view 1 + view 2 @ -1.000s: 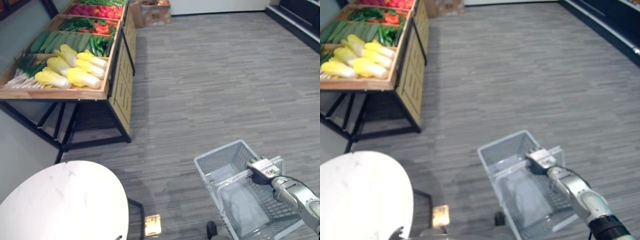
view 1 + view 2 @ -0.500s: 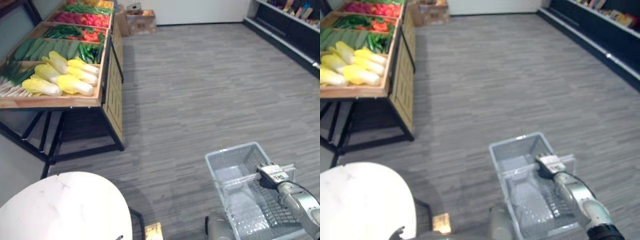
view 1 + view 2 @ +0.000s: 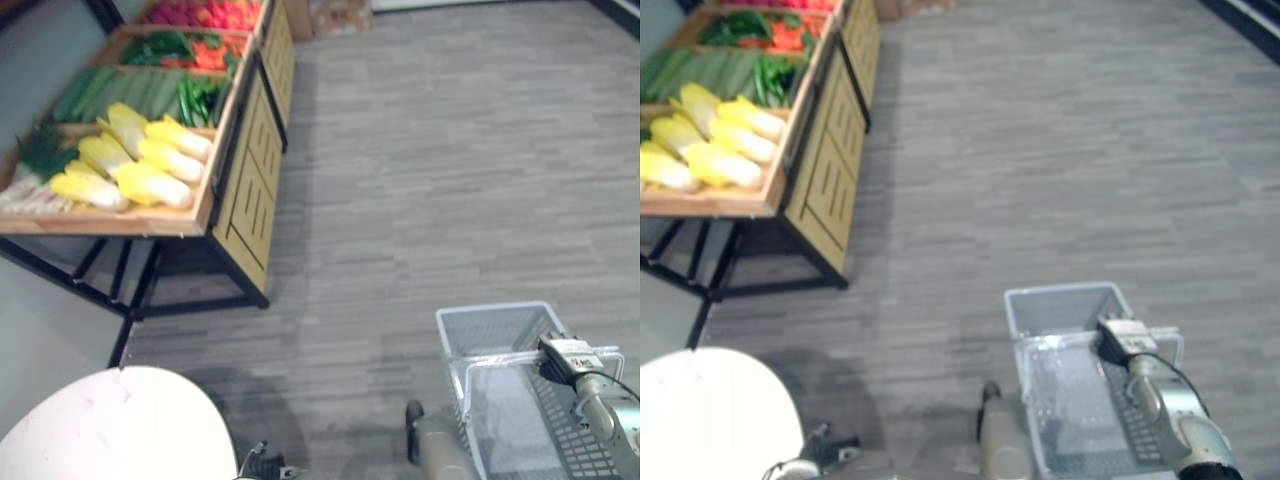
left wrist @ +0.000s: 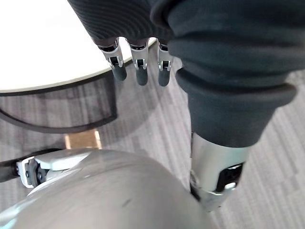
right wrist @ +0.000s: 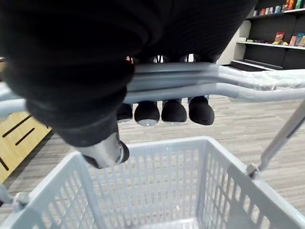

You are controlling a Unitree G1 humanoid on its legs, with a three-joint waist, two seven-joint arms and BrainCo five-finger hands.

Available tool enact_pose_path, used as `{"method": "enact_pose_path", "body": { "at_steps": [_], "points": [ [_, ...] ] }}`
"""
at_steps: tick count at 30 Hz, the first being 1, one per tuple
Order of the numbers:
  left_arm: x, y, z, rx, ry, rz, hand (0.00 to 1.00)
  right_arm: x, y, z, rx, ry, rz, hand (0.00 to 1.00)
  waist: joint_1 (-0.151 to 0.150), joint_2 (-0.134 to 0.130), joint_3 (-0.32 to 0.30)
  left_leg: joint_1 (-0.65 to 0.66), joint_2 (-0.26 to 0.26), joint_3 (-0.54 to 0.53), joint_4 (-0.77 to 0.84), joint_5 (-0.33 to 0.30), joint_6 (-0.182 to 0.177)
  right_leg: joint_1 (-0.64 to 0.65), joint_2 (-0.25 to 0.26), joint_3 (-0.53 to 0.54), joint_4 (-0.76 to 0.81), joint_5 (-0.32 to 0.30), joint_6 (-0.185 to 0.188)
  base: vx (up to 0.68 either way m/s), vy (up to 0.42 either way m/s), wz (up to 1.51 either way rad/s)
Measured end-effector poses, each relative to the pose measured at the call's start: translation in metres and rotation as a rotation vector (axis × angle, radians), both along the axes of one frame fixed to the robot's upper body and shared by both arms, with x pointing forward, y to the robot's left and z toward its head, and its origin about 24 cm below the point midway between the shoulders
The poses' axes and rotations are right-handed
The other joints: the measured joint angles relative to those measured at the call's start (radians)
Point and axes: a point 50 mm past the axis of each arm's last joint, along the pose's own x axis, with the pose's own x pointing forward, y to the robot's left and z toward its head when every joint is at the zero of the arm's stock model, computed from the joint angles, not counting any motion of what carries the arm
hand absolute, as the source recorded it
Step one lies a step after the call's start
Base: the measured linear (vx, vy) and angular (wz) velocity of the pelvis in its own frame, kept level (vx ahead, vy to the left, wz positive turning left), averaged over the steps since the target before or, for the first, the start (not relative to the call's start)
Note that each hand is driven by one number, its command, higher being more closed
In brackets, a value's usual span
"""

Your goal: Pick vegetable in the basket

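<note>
A grey mesh basket hangs low at the right above the floor. My right hand is shut on its handle, and the dark fingertips curl under the bar. The basket's mesh wall shows below them. Vegetables lie in a wooden stand at the far left: yellow cabbages, cucumbers, green peppers, red produce and leeks. My left hand hangs open by my side with straight fingers, well away from the stand.
A round white table sits at the lower left, just under my left hand. The stand rests on a black metal frame. Grey plank floor stretches between the stand and the basket.
The camera has swung, so the stand now shows nearer and further right. The basket still hangs from my right hand, lower in the picture.
</note>
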Motion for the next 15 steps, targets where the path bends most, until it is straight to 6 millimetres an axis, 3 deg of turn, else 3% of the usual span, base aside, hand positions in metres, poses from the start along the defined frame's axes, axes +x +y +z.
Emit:
{"method": "enact_pose_path", "body": {
  "at_steps": [3,5,6,7,10,11,13,14,15],
  "points": [
    [0.004,0.001,0.002,0.0,-0.022,0.005,0.0,-0.002,-0.001,0.0,-0.005,-0.001,-0.004,1.0,0.029,-0.001,0.001,-0.117,-0.027,0.113,0.109,-0.103,0.04,0.128,0.01,0.021,-0.097,-0.01,-0.014,0.37,-0.113,-0.18],
    [0.003,0.002,0.002,0.001,-0.023,0.017,0.0,-0.002,0.0,-0.002,-0.003,0.004,-0.002,1.0,0.046,-0.004,0.003,-0.179,-0.071,0.16,-0.029,-0.162,0.045,0.188,0.004,0.024,-0.149,-0.01,-0.014,0.29,-0.021,-0.19],
    [0.002,0.002,0.002,-0.002,-0.026,0.031,0.0,-0.002,0.002,-0.003,0.006,0.001,0.003,1.0,0.056,-0.003,0.002,-0.186,-0.091,0.192,-0.231,-0.172,0.043,0.202,0.002,0.024,-0.161,-0.018,-0.012,0.28,0.048,-0.19],
    [-0.002,0.002,0.001,-0.004,-0.021,0.039,0.0,-0.003,0.003,-0.004,0.015,-0.002,0.001,1.0,0.057,-0.002,0.002,-0.189,-0.104,0.216,-0.448,-0.157,0.055,0.218,0.002,0.023,-0.163,-0.035,-0.008,0.3,0.066,-0.12],
    [-0.009,-0.002,-0.001,-0.015,-0.003,0.057,0.0,-0.01,0.007,-0.012,0.039,0.019,-0.009,1.0,0.05,0.01,-0.005,-0.172,-0.125,0.249,-0.797,-0.057,0.049,0.278,0.003,0.01,-0.173,-0.082,0.034,0.38,0.13,0.08],
    [-0.011,-0.003,-0.001,-0.018,0.001,0.064,0.0,-0.011,0.007,-0.014,0.042,0.024,-0.01,1.0,0.05,0.018,-0.009,-0.173,-0.121,0.259,-0.82,-0.049,0.054,0.294,0.005,0.007,-0.171,-0.096,0.043,0.44,0.199,0.09],
    [-0.016,-0.006,-0.003,-0.029,0.012,0.09,0.0,-0.014,0.01,-0.017,0.049,0.037,-0.01,1.0,0.053,0.027,-0.025,-0.162,-0.123,0.281,-0.824,0.04,0.084,0.336,-0.004,0.011,-0.171,-0.141,0.068,0.44,0.205,0.05],
    [-0.018,-0.005,-0.003,-0.027,0.012,0.097,0.0,-0.014,0.014,-0.02,0.056,0.044,0.003,1.0,0.064,0.019,-0.044,-0.153,-0.149,0.313,-0.804,0.052,0.12,0.355,-0.035,0.023,-0.183,-0.159,0.081,0.58,0.249,-0.05],
    [-0.018,-0.004,-0.003,-0.025,0.012,0.098,0.0,-0.014,0.017,-0.021,0.06,0.047,0.016,1.0,0.076,0.001,-0.053,-0.158,-0.177,0.328,-0.78,0.012,0.137,0.359,-0.063,0.044,-0.193,-0.158,0.082,0.48,0.199,-0.05]
  ]
}}
